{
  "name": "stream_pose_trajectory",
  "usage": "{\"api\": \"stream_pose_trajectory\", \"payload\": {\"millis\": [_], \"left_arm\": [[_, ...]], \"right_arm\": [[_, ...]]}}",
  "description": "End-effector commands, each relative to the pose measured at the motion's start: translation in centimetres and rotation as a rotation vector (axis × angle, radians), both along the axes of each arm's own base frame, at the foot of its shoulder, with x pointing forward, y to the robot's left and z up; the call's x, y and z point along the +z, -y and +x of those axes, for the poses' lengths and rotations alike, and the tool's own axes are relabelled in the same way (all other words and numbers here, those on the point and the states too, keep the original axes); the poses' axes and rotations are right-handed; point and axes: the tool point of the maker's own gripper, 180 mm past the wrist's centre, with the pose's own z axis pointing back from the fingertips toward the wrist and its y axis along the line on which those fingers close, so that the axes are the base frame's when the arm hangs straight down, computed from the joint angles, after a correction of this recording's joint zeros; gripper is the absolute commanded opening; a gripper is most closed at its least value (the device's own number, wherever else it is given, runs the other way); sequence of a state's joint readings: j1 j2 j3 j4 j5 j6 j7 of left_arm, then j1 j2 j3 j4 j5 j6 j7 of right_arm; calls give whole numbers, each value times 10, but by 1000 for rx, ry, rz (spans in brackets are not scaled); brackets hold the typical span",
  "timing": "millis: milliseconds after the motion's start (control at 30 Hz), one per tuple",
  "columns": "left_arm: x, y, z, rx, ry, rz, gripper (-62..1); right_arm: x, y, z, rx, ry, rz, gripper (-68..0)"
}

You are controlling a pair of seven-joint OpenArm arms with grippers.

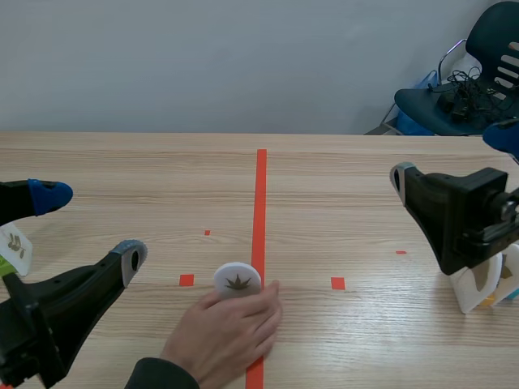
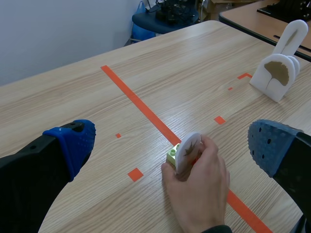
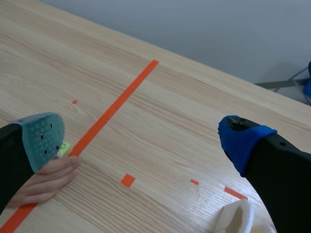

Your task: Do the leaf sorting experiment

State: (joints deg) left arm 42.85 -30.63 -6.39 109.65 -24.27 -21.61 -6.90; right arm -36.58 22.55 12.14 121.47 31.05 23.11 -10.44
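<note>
A white disc with a brown leaf picture (image 1: 238,279) stands on a small green block (image 2: 172,156) beside the orange centre line, in front of the robot. A person's hand (image 1: 227,328) coming from the near edge holds it. In the left wrist view the disc (image 2: 187,151) and the hand (image 2: 199,189) lie between and just ahead of my left gripper (image 2: 170,141), which is open. My left gripper (image 1: 89,227) is raised at the left. At the right, my right gripper (image 1: 452,156) is open and holds nothing. The hand (image 3: 46,179) and the block (image 3: 64,148) show beside its left finger.
A white holder with leaf discs (image 1: 478,284) stands under the right arm, and is also seen in the left wrist view (image 2: 277,73). Another leaf card (image 1: 15,247) sits at the far left. A dark chair (image 1: 470,81) is beyond the table's far right corner.
</note>
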Motion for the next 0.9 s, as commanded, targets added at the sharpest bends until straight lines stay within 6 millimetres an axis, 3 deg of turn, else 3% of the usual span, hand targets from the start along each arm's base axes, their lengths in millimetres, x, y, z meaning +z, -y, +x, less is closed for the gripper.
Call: {"api": "stream_pose_trajectory", "payload": {"millis": [0, 200, 367, 600, 867], "left_arm": [[7, 0, 2, 1, 21, -15, 14], [7, 0, 2, 1, 21, -15, 14], [7, 0, 2, 1, 22, -16, 14], [7, 0, 2, 1, 22, -16, 14], [7, 0, 2, 1, 22, -16, 14]], "right_arm": [[3, 4, 5, -12, 19, 7, 4], [2, -1, 4, 2, 12, 16, 4], [-11, -24, -1, 59, -27, 46, 4], [-52, -56, 7, 148, -73, 49, 4], [-112, -98, 17, 262, -105, 6, 4]]}}
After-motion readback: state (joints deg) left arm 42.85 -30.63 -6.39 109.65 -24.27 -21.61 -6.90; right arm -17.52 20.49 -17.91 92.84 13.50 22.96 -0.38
